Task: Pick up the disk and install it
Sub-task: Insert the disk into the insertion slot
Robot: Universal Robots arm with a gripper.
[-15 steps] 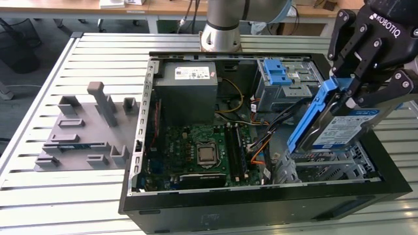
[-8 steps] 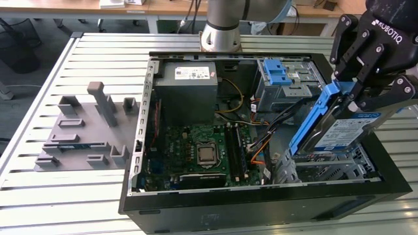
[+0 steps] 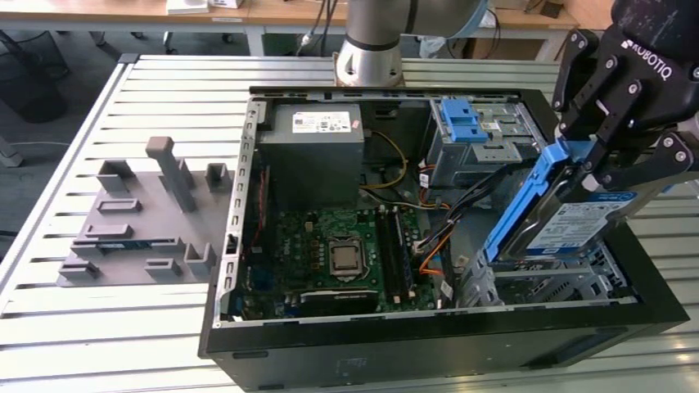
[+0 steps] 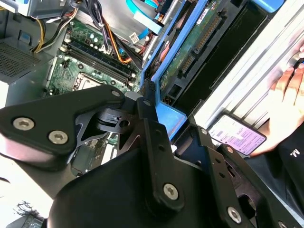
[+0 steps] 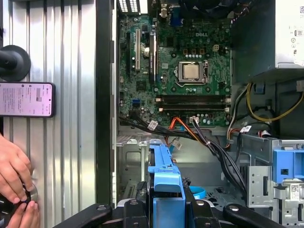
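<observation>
The disk (image 3: 577, 223), a silver hard drive with a blue-and-white label in a blue carrier bracket, hangs tilted above the case's front corner at the exterior view's right. My gripper (image 3: 614, 168) is shut on its upper end. Its lower end sits just over a metal drive cage (image 3: 546, 285) inside the open computer case (image 3: 437, 344). In the second wrist view the disk's green circuit-board underside (image 4: 199, 42) runs away from my black fingers (image 4: 152, 118). The first wrist view has the blue carrier (image 5: 164, 183) clamped between the gripper's black links.
Inside the case are the motherboard (image 3: 339, 254), a grey power-supply box (image 3: 317, 135), an upper drive bay with a blue latch (image 3: 464, 123) and loose cables (image 3: 437, 237). A grey fixture plate (image 3: 137, 221) lies at the exterior view's left. A person's hand (image 5: 14, 178) and a phone (image 5: 26, 99) rest beside the case.
</observation>
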